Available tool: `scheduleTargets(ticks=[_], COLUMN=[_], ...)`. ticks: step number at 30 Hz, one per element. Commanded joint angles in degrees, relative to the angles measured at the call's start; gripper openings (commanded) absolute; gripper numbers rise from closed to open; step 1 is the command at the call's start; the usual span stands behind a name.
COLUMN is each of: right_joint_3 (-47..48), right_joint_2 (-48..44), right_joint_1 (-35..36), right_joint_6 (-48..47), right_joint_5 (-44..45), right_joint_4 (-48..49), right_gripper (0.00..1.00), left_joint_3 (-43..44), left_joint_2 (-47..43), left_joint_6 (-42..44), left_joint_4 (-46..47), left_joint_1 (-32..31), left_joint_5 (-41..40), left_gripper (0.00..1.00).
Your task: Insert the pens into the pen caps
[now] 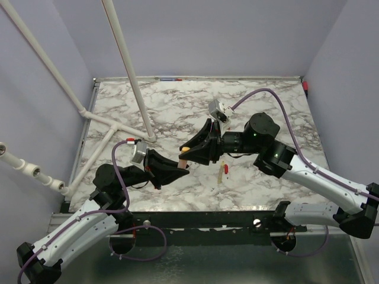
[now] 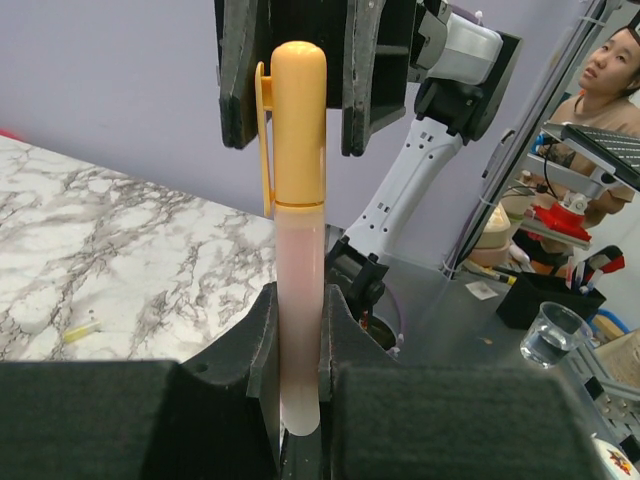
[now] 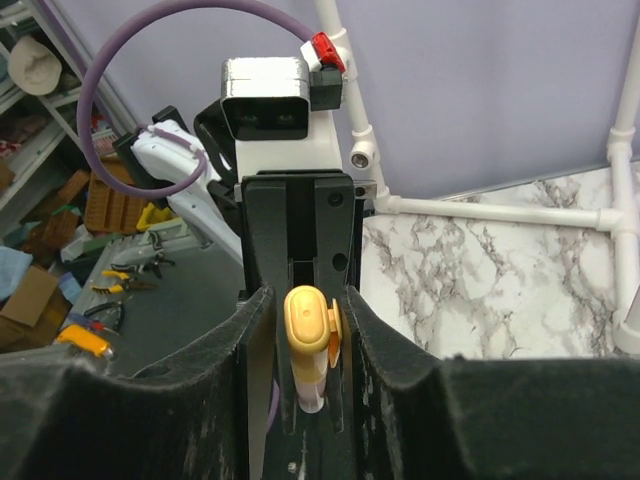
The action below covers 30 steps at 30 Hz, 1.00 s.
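A whitish-pink pen point(image 2: 300, 300) stands upright in my left gripper point(image 2: 300, 340), which is shut on its lower barrel. A yellow-orange pen cap point(image 2: 298, 120) with a clip sits on the pen's top end. My right gripper point(image 3: 305, 330) faces it from the side, its jaws flanking the cap point(image 3: 308, 320). A small gap shows on each side, narrower at the clip. In the top view both grippers point(image 1: 180, 168) point(image 1: 186, 149) meet above the table's middle, with the capped pen point(image 1: 184, 155) between them. A yellow pen point(image 1: 220, 173) and a red piece point(image 1: 227, 169) lie on the marble just right of them.
A white pipe frame point(image 1: 127, 65) rises from the table's left half. The marble table point(image 1: 266, 183) has raised edges at the back and sides. A small yellow piece point(image 2: 80, 330) lies on the marble in the left wrist view.
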Motion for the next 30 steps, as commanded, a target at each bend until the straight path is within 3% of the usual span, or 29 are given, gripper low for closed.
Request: scheduleTargets(ticks=[1, 7, 20, 30], right_joint_3=[-1.6, -2.3, -8.4, -11.8], right_joint_2=[0.2, 0.0, -1.1, -1.2], right_joint_1=[-0.2, -0.2, 0.3, 2.4], right_joint_6=[-0.1, -1.0, -2.0, -2.8], right_joint_5=[-1.8, -2.0, -4.8, -6.1], right_joint_4=[2.2, 2.3, 6.3, 5.7], right_gripper=[0.31, 0.01, 0.01, 0.01], left_joint_3=[-0.8, -0.8, 0.0, 7.2], left_joint_2=[-0.2, -0.1, 1.3, 5.5], left_joint_6=[-0.4, -0.5, -1.8, -0.1], left_joint_4=[1.7, 1.7, 3.3, 2.9], left_joint_1=[0.0, -0.1, -0.1, 0.0], left_joint_5=[1.0, 0.6, -0.7, -0.9], left_gripper=[0.0, 0.0, 0.0, 0.0])
